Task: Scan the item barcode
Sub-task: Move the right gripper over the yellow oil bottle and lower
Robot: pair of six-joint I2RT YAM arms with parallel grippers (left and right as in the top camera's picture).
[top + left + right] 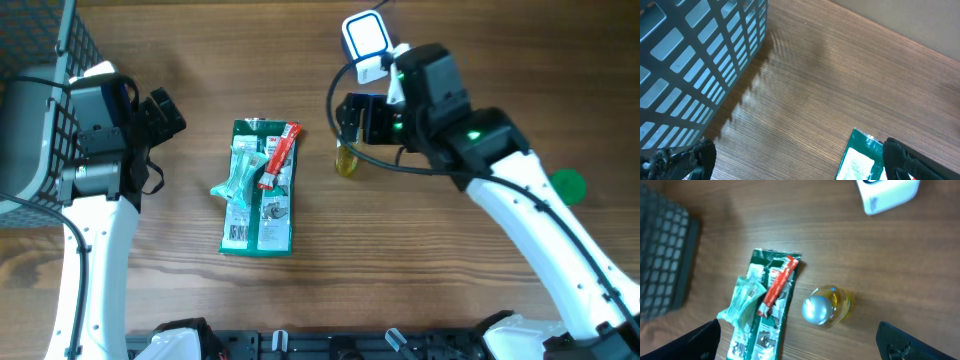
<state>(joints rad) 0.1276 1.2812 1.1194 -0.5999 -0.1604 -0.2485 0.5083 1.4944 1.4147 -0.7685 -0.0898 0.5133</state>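
A small yellow bottle (346,161) with a silver cap (815,309) stands upright on the table, just right of a flat green package (258,190). A red sachet (281,155) and a pale green packet (233,177) lie on that package. The white and blue scanner (365,40) stands at the back. My right gripper (346,125) hovers open above the bottle (832,305), its fingers wide on either side with nothing between them. My left gripper (172,112) is open to the left of the package (860,160) and holds nothing.
A dark mesh basket (35,90) stands at the far left, close behind the left arm, and shows in both wrist views (690,60) (662,275). A green disc (568,183) lies at the right, partly under the right arm.
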